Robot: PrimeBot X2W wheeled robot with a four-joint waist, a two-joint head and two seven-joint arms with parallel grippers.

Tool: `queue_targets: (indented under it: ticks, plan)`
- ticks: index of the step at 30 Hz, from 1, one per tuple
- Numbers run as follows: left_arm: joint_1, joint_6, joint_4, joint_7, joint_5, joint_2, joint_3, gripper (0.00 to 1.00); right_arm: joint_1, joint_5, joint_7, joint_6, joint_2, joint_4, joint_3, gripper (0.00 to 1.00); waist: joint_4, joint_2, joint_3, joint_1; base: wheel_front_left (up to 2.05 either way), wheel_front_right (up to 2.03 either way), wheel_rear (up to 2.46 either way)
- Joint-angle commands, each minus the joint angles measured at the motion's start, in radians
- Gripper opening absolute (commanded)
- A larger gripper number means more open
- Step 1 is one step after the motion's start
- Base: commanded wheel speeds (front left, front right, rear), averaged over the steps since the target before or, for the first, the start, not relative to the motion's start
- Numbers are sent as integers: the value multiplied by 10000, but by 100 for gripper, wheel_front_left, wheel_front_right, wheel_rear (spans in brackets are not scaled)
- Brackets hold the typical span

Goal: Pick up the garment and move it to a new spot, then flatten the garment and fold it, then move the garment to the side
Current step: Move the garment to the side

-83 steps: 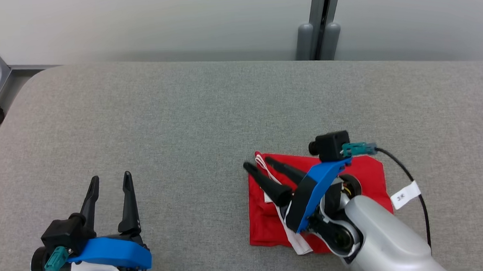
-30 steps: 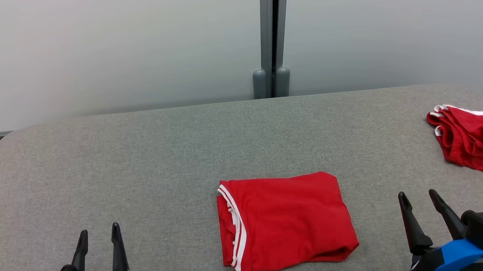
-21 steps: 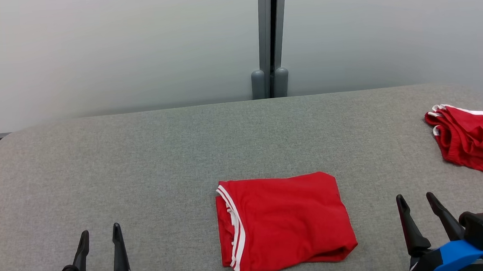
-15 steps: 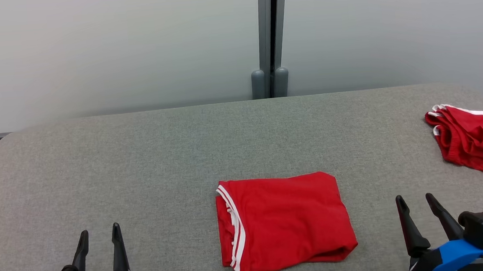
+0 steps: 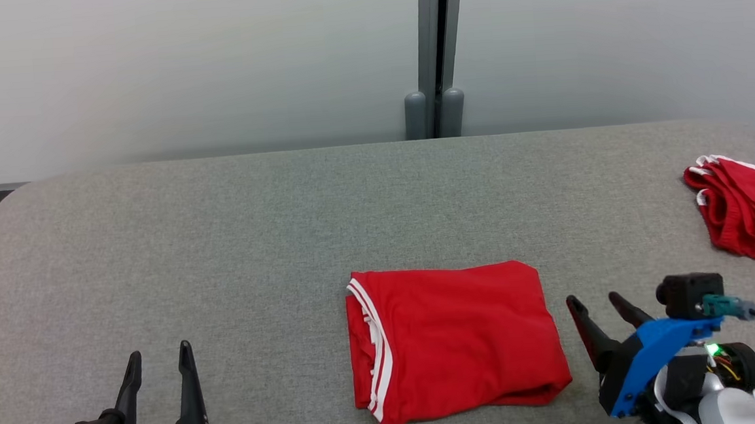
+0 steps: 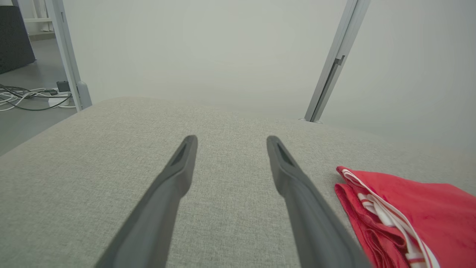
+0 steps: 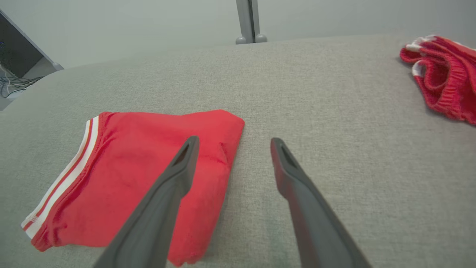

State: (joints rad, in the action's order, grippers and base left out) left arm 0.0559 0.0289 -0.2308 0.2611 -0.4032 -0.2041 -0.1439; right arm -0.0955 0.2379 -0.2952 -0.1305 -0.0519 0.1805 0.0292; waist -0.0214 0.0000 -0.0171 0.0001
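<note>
Lying folded, the garment (image 5: 454, 341) sits just left of the right pincer (image 5: 592, 298).

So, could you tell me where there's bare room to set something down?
Bare: the table left of the folded garment, beyond the left gripper, and the strip along the wall. Crowded: the right side, with right gripper and crumpled garment.

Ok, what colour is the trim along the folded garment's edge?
White double stripe on the red garment; the right wrist view shows it best.
</note>
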Motion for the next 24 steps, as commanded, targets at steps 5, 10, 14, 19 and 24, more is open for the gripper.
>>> queue_targets:
  ticks: [5, 10, 14, 19, 24]
  plan:
    - [-343, -20, 125, -5, 88, -49, -130, 100, -971, 403, -1124, -4, -6, 1331, -330, 100, -246, 0, -259, -1, 0, 0, 0]
    - [-502, -38, 225, -11, 116, -93, -166, 100, -1559, 408, -1521, -5, -2, 2629, -193, 100, -440, 0, -431, -1, 0, 0, 0]
    - [-576, -20, 263, -15, 102, -100, -192, 100, -1940, 455, -1726, -5, -6, 3634, -240, 100, -553, 0, -623, -1, 0, 0, 0]
    - [-663, -1, 265, -2, 71, -36, -240, 100, -2182, 805, -1640, -5, 36, 4558, -644, 98, -633, 0, -818, -1, 0, 0, 0]
    - [-750, -11, 194, 17, 57, 23, -264, 100, -2558, 300, -1464, -13, 57, 4609, -1110, 0, -596, 0, -935, -1, 0, 0, 0]
